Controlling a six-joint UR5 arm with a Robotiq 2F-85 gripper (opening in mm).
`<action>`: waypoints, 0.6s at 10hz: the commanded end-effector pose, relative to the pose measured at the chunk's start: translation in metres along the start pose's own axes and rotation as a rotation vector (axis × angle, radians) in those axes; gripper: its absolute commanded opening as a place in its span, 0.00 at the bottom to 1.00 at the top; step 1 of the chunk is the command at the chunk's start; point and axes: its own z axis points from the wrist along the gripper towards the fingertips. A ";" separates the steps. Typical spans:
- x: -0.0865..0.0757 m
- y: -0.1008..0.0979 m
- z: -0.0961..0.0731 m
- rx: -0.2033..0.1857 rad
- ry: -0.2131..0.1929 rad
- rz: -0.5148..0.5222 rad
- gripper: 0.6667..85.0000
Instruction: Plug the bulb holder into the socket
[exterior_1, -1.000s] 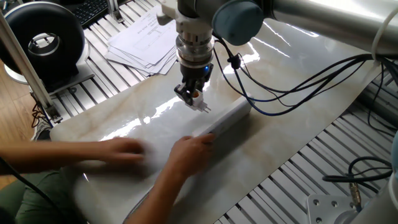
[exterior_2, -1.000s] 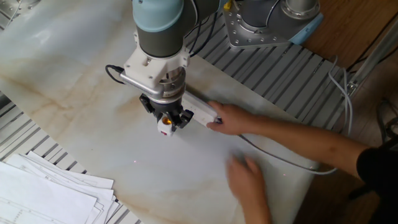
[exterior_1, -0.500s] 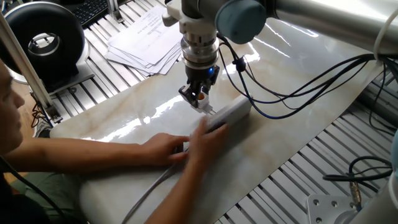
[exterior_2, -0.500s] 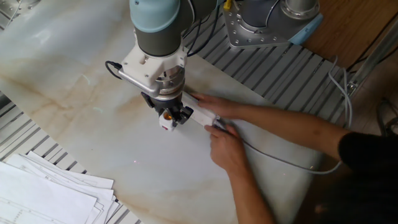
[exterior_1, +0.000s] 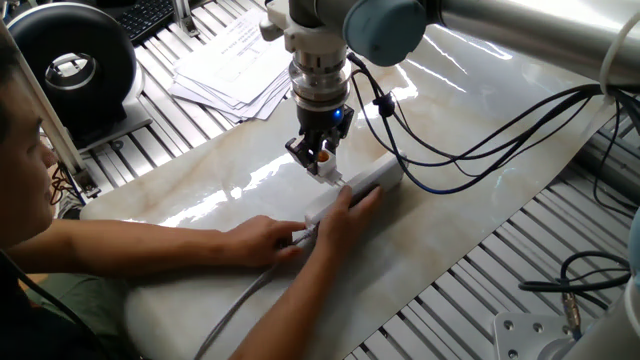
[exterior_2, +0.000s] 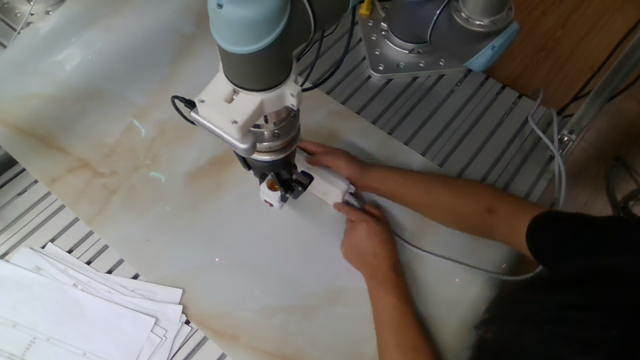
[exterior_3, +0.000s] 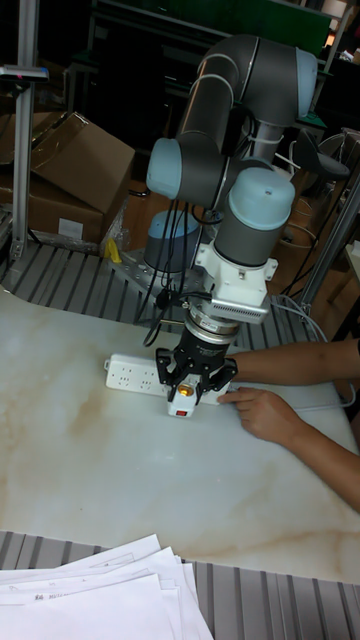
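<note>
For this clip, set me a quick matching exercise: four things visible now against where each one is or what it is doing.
Things:
1. bulb holder
2. socket
3. person's hands
4. stack of papers

States:
A. standing on its long edge on the marble tabletop
B. steadying the strip's cable end
C. held in the gripper
D. resting at the table edge, untouched

Pairs: 1-C, 2-A, 3-B, 4-D
</note>
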 end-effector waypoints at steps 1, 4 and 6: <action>0.004 0.001 -0.003 -0.002 0.007 0.017 0.01; 0.005 -0.001 -0.003 0.004 0.010 0.017 0.01; 0.005 -0.002 -0.002 0.009 0.012 0.016 0.01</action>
